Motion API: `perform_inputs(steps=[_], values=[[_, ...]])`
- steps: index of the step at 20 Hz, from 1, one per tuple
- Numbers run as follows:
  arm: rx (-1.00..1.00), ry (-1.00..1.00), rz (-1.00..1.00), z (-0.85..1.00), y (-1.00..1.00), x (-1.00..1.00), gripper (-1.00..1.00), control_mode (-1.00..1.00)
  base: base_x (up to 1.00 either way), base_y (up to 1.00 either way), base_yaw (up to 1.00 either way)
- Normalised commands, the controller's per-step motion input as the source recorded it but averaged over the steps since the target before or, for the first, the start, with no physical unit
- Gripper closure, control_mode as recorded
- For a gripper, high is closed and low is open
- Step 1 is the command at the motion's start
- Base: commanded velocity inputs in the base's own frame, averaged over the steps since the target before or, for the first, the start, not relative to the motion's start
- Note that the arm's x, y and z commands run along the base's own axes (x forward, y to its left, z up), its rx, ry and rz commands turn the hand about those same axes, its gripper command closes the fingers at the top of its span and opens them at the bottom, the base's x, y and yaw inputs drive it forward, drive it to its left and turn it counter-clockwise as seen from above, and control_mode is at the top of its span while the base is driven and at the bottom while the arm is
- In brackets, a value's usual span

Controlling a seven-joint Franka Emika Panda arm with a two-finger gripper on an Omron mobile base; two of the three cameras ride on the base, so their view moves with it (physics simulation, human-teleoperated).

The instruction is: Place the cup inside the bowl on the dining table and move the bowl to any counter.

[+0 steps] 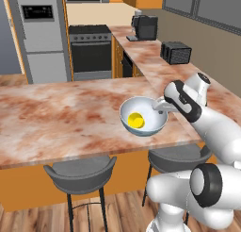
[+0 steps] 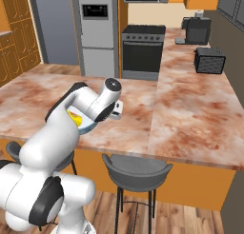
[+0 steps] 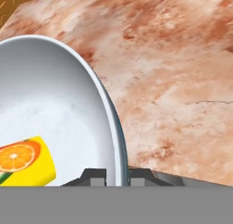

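The pale blue-white bowl (image 1: 149, 124) is over the near right part of the dining table (image 1: 56, 118), tilted, with the small yellow cup (image 1: 135, 120) lying inside it. My gripper (image 1: 160, 106) is shut on the bowl's right rim. In the hand view the rim (image 3: 119, 141) runs down between the two fingertips (image 3: 95, 176), and the cup (image 3: 25, 161) shows an orange-slice mark. From the right base view the arm hides most of the bowl (image 2: 85, 127); a bit of the cup (image 2: 74, 117) peeks out.
The counter (image 1: 153, 56) runs away along the right wall with a black toaster (image 1: 176, 52) and a coffee machine (image 1: 144, 28) on it. A stove (image 1: 91, 51) and fridge (image 1: 41, 35) stand behind. Grey stools (image 1: 80, 174) sit under the table's near edge.
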Motion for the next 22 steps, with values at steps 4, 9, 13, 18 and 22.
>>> perform_inputs(steps=[4, 9, 13, 18, 22], values=[[0.00, 0.00, 0.00, 0.00, 0.00, 0.00, 1.00, 1.00, 0.00, 0.00, 0.00], [0.00, 0.00, 0.00, 0.00, 0.00, 0.00, 1.00, 1.00, -0.07, 0.05, 0.00], [0.00, 0.00, 0.00, 0.00, 0.00, 0.00, 1.00, 1.00, -0.35, 0.38, 0.00], [0.00, 0.00, 0.00, 0.00, 0.00, 0.00, 1.00, 1.00, -0.34, 0.51, 0.00], [0.00, 0.00, 0.00, 0.00, 0.00, 0.00, 1.00, 1.00, -0.25, 0.63, 0.00]])
